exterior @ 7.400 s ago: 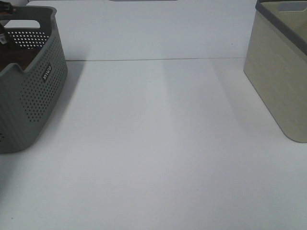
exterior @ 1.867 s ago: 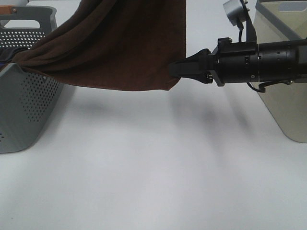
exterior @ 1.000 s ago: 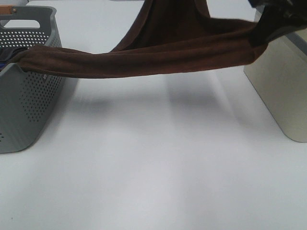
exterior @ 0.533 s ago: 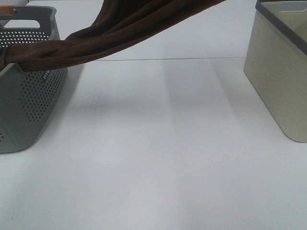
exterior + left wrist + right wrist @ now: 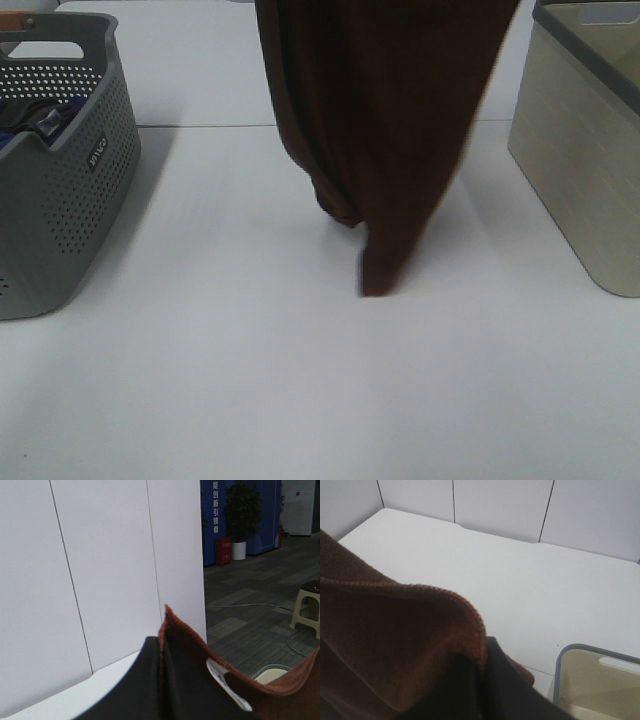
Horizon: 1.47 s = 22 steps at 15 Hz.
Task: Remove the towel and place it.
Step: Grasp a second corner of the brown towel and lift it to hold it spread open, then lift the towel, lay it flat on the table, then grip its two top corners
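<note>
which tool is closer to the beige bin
Right. The right tool clamps the towel with the beige bin close beside it; the left tool clamps the towel's other end, farther off.

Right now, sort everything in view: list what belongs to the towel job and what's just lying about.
Job in hand: the towel, hanging over the table; the left gripper and the right gripper, each pinching its hem; the grey basket the towel came out of.

Lying about: the blue-and-black items inside the grey basket, and the beige bin.
</note>
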Motion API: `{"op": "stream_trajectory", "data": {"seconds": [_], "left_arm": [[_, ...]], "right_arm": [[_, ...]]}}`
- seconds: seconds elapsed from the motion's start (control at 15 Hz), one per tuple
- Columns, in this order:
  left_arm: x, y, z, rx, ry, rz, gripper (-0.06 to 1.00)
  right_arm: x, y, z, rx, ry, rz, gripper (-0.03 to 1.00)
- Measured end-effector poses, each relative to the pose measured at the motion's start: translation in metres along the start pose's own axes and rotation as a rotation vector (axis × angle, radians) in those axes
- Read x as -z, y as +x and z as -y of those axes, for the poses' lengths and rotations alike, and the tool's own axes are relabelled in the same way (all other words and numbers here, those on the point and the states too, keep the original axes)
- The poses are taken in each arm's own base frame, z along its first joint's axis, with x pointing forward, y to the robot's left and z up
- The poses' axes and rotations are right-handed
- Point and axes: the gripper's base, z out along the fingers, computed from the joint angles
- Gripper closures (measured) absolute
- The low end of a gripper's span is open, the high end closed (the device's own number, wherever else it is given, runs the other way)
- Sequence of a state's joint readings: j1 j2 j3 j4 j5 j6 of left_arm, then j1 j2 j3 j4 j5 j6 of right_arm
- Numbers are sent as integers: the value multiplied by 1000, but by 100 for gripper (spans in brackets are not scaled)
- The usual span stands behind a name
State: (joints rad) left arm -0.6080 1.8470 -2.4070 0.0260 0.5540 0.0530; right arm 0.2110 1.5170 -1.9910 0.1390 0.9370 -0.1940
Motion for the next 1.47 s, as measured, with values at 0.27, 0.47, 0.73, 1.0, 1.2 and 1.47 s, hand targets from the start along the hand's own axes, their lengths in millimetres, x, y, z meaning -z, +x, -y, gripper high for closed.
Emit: {"op": "stream_trajectory", "data": {"seconds": [0.27,0.47,0.73,1.0,1.2,1.47], "left_arm": [[-2,10,-2,-41,-23,-84,94],[-24,54,-12,-47,-82,-311,94],[-57,115,-53,24,-190,-460,94],[-89,174,-107,34,-280,-439,94],[-96,160,-130,30,-302,-156,94],[-82,90,-127,-70,-291,220,94]], "right_arm": [[-3,5,-1,-6,-18,-56,97],[-25,18,0,-9,-32,-160,97],[-73,37,4,-16,-34,-248,97],[-152,54,13,0,8,-118,97],[-170,40,19,79,74,135,97],[-131,-20,22,119,131,439,97]]}}
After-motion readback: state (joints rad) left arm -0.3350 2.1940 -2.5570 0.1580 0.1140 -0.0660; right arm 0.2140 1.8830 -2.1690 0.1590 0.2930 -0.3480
